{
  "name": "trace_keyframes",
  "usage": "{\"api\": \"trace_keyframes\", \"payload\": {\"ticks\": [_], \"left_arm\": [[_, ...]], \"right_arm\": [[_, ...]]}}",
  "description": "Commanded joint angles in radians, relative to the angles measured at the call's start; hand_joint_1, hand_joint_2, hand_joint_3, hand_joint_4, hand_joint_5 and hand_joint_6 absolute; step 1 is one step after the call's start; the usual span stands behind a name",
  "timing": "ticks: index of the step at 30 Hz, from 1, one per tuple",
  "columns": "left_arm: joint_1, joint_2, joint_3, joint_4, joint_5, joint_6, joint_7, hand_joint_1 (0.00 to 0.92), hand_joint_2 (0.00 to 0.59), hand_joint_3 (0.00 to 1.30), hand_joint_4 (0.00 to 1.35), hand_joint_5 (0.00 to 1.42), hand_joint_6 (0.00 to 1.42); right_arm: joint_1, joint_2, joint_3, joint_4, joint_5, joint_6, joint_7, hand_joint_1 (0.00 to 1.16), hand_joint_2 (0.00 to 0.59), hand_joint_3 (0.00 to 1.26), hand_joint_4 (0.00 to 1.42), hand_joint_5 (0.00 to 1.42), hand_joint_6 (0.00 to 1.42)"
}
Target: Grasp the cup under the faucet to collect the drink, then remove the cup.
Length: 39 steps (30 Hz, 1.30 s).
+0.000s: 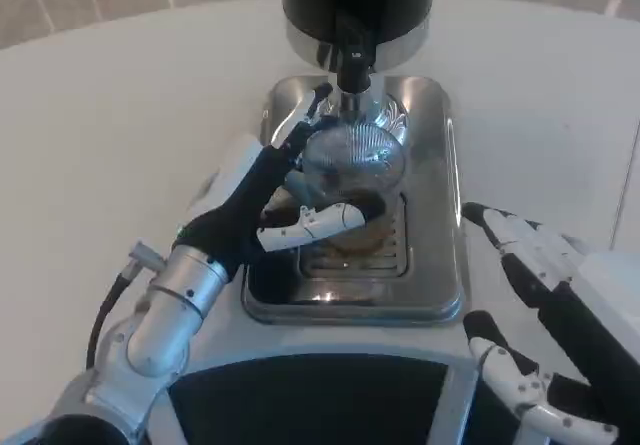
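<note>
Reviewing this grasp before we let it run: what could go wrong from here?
1. The left hand wraps the clear cup under the faucet; the glass looks slick, so it may slip when lifted.
2. The cup sits close under the faucet; lifting straight up could knock the rim.
3. Tilting during removal could spill onto the drip tray.

Cup (352,160) above tray (440,265), under faucet (353,65); left hand (275,200) at cup's left; right hand (545,315) right of tray.

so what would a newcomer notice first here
The left hand wrapped around a clear cup at picture centre, above a shiny drip tray. Right above it hangs the black dispenser's faucet. The right hand waits open at the lower right.
</note>
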Motion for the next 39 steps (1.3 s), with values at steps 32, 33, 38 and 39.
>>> {"api": "trace_keyframes", "payload": {"ticks": [32, 33, 38, 39], "left_arm": [[0.033, -0.003, -0.057, 0.001, 0.053, 0.062, 0.067, 0.363, 0.073, 0.10, 0.26, 0.56, 0.82], [0.033, -0.003, -0.057, 0.004, 0.050, 0.062, 0.065, 0.362, 0.073, 0.10, 0.26, 0.56, 0.82], [0.031, -0.003, -0.059, 0.014, 0.036, 0.059, 0.050, 0.359, 0.071, 0.09, 0.26, 0.55, 0.81], [0.031, -0.003, -0.059, 0.016, 0.035, 0.059, 0.049, 0.359, 0.071, 0.09, 0.26, 0.55, 0.81]], "right_arm": [[0.194, 0.034, -0.103, -0.016, -0.024, -0.127, -0.089, 0.24, 0.567, 0.00, 0.00, 0.00, 0.00], [0.197, 0.032, -0.098, -0.016, -0.034, -0.121, -0.086, 0.24, 0.567, 0.00, 0.00, 0.00, 0.00], [0.186, 0.031, -0.080, -0.016, -0.066, -0.096, -0.070, 0.24, 0.582, 0.00, 0.00, 0.00, 0.00], [0.183, 0.031, -0.077, -0.016, -0.070, -0.092, -0.067, 0.23, 0.583, 0.00, 0.00, 0.00, 0.00]]}}
